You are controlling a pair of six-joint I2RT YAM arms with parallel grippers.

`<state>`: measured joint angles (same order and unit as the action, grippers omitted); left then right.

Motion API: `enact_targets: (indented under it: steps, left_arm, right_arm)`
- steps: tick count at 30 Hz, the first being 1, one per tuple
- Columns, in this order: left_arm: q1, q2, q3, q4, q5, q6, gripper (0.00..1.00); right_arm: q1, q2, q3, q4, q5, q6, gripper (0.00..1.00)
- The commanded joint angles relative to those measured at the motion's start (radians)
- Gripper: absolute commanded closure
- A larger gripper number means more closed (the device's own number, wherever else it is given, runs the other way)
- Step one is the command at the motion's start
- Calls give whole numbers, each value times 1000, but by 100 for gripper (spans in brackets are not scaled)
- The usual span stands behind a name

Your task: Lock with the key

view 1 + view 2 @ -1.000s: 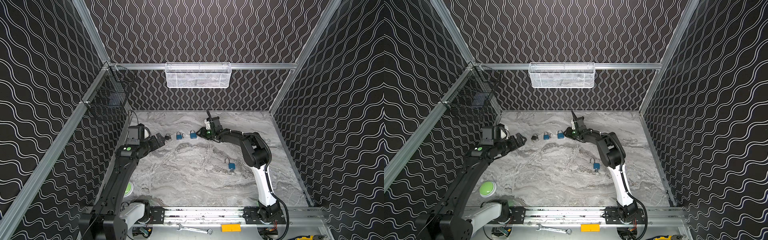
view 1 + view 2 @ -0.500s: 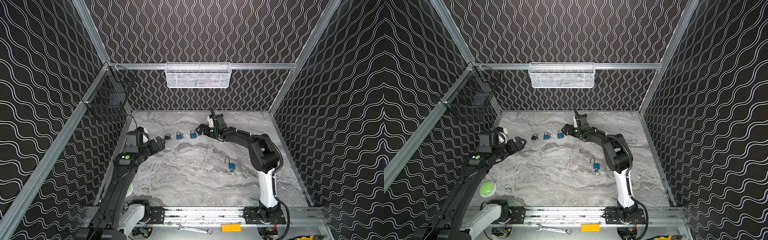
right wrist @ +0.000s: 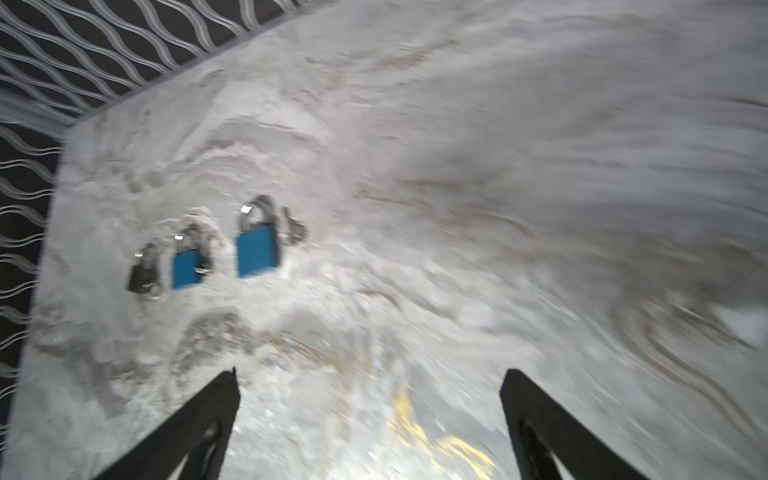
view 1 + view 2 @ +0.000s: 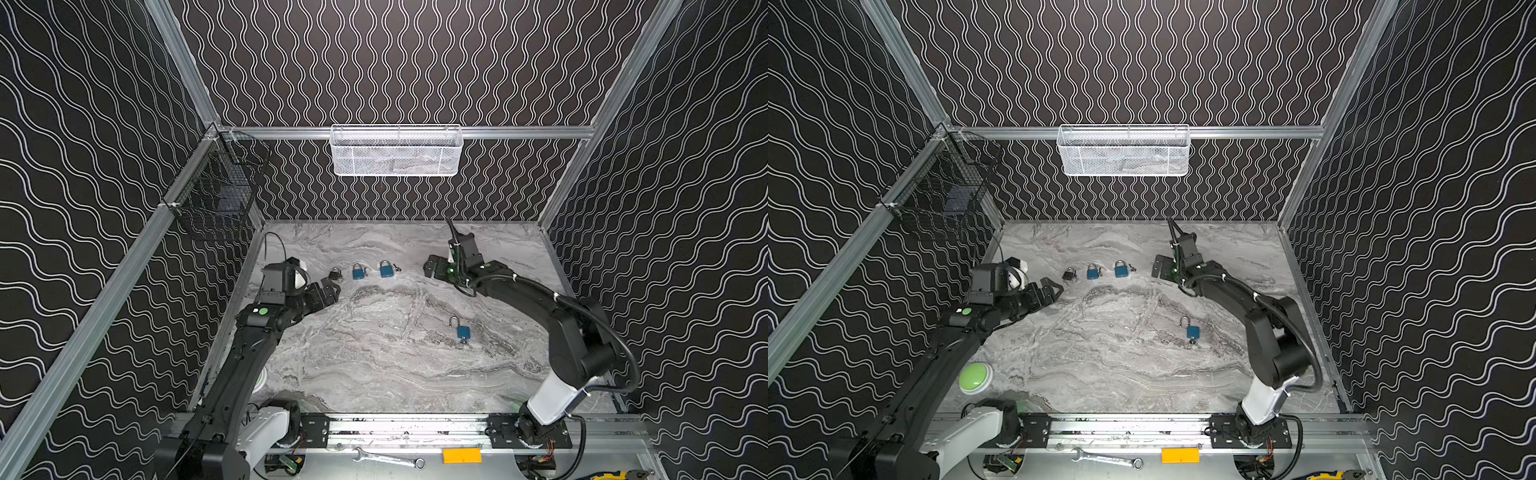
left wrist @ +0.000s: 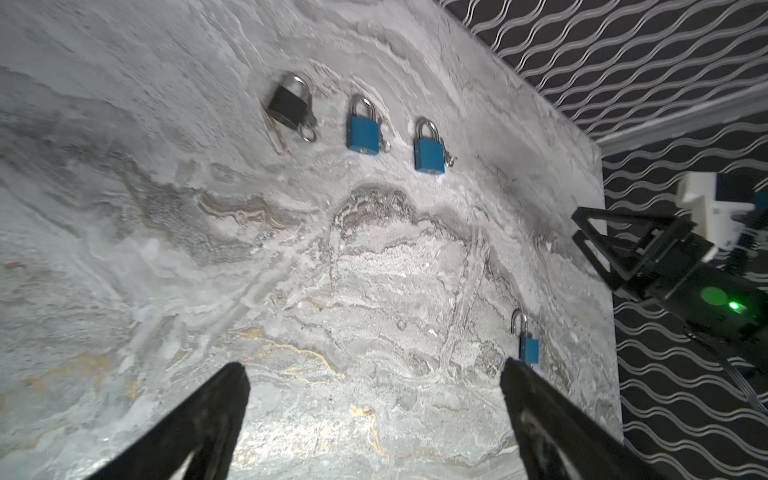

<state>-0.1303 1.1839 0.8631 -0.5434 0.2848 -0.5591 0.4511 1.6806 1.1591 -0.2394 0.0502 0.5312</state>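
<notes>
Approach seems the step in hand. Left gripper [image 4: 331, 292], wide and empty, hovers at ten o'clock; three shut padlocks [image 4: 358, 272] line twelve; right gripper [image 4: 431, 268], equally wide and empty, at one. Open padlock [image 4: 462, 331] with key [image 4: 464, 341] lies at four: next, steady it, close the shackle [image 4: 453, 321].

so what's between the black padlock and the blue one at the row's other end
Another blue padlock, clearest in the left wrist view; both top views show it too.
</notes>
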Motion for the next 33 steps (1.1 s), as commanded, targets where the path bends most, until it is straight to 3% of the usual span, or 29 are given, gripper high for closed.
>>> enact_targets:
  steps: [1, 9, 14, 20, 24, 33]
  left_arm:
    - [-55, 15, -4, 41, -65, -27, 2]
    - [-265, 162, 59, 90, -111, -95, 1]
    - [-389, 246, 89, 151, -162, -158, 2]
    - [-477, 362, 119, 219, -128, -183, 1]
    - [-539, 408, 119, 264, -147, -192, 1]
    - [-566, 445, 99, 315, -118, -217, 1]
  right_arm:
    - [1, -88, -99, -80, 74, 42, 0]
    - [3, -334, -365, -179, 129, 126, 0]
    - [3, -455, -474, -209, 99, 148, 0]
    - [6, -519, -568, -182, 43, 149, 4]
    - [16, -524, -607, -151, 20, 147, 9]
    - [65, -393, -576, -124, 39, 107, 17]
